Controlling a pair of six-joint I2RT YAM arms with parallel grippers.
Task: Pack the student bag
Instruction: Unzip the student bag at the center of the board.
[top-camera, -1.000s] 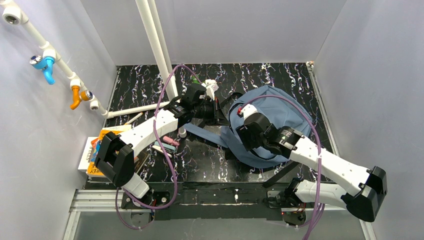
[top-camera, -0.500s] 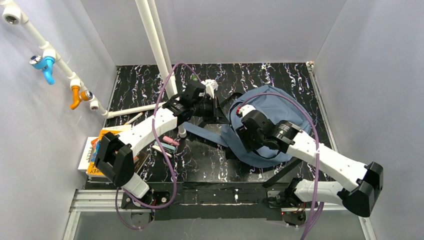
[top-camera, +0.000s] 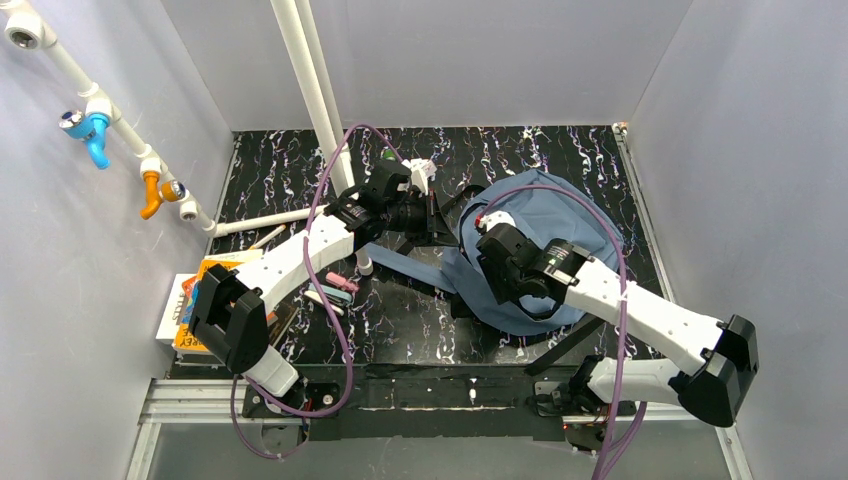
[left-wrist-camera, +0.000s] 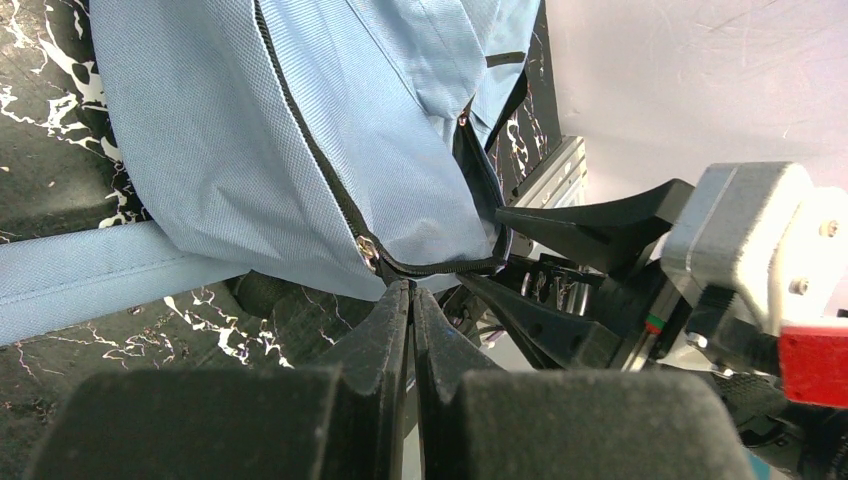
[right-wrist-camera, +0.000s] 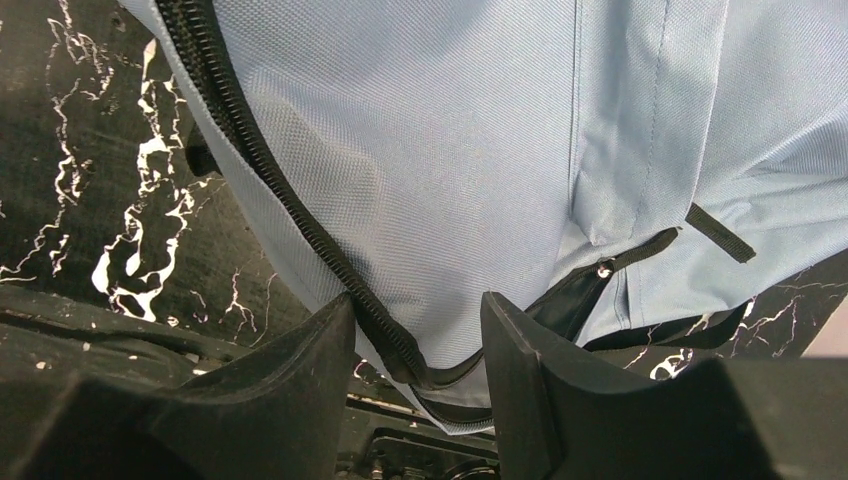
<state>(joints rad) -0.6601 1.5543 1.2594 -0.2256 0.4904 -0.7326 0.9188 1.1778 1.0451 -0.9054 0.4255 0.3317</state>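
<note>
The slate-blue student bag (top-camera: 560, 222) lies at the middle right of the black marbled table. My left gripper (top-camera: 433, 216) is at the bag's left edge. In the left wrist view it (left-wrist-camera: 410, 292) is shut on the black zip edge of the bag (left-wrist-camera: 330, 120), just below the metal zip slider (left-wrist-camera: 368, 247). My right gripper (top-camera: 492, 265) sits over the bag's near-left side. In the right wrist view it (right-wrist-camera: 418, 335) is open, its jaws on either side of the zip edge of the bag (right-wrist-camera: 470, 150), not closed on it.
A blue shoulder strap (top-camera: 405, 263) trails left from the bag. Pink and teal erasers and pens (top-camera: 338, 286) lie nearby. A stack of books (top-camera: 192, 300) sits at the left edge. A white pipe (top-camera: 318, 100) stands at the back beside the left arm.
My right arm has turned a little over the bag. My left gripper has stayed shut at the bag's edge, almost still.
</note>
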